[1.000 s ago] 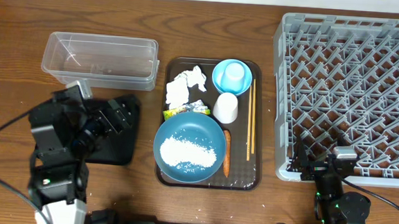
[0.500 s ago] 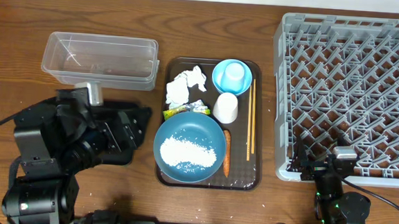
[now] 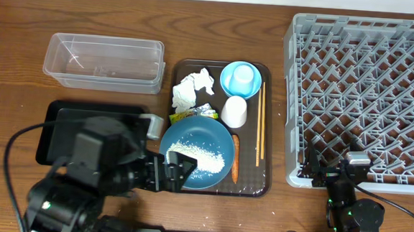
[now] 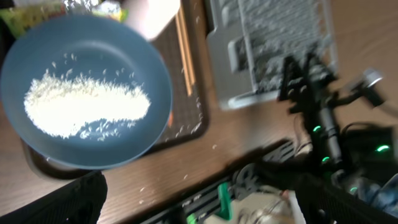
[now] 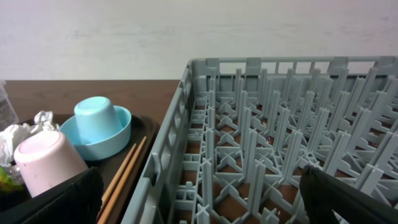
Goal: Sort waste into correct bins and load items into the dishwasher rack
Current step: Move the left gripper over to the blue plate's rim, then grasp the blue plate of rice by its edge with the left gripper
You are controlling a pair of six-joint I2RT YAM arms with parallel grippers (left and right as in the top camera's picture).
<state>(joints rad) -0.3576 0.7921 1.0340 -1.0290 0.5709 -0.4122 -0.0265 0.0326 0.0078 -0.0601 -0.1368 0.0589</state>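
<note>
Dark-blue dish (image 3: 209,141) is seen on the brown serving tray (image 3: 264,184) at the middle of the worktop (image 3: 26,18), with the rice heap (image 3: 203,157) in its centre. Loose grains scattered round the heap are made out most clearly in the left wrist view. The left hand (image 3: 178,172) is held over the dish's near-left rim with jaws spread fully wide and nothing gripped; it is not touching the dish. The carrot (image 3: 234,159) is laid just right of the dish and the chopsticks (image 3: 261,119) along the tray's right side. The white cup (image 3: 234,112) is set mouth down behind the dish, with the light-blue bowl (image 3: 240,80) behind that. The tissues (image 3: 190,90) are at far left, and the wrapper (image 3: 191,113) lies between them and the dish. A small light-blue cup (image 5: 96,115) turned over inside the bowl is shown clearly only by the right wrist view. The black tray (image 3: 51,124), partly covered by the left arm, is shown overhead only, and the clear tub (image 3: 104,61) behind it also at the right wrist view's left edge. The rack (image 3: 367,83) is placed at right. The right hand (image 3: 317,169) is parked at the rack's near-left corner, fingers wide apart, nothing held.
</note>
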